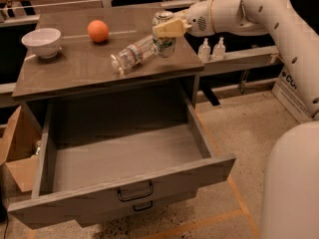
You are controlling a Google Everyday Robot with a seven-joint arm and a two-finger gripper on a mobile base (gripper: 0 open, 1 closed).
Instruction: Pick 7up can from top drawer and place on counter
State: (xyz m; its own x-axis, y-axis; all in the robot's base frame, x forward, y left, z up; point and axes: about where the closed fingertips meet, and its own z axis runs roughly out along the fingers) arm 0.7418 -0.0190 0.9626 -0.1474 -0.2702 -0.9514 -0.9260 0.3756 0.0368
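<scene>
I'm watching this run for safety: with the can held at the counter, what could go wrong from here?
1. The gripper holds the 7up can right beside the water bottle, which lies on its side. Setting the can down may nudge the bottle and start it rolling.
2. The can is near the front of the counter. A tilted release could tip it off toward the open top drawer.

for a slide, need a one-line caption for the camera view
Gripper, jaws shut on the 7up can, at the right side of the counter beside a lying water bottle, top drawer open below.
</scene>
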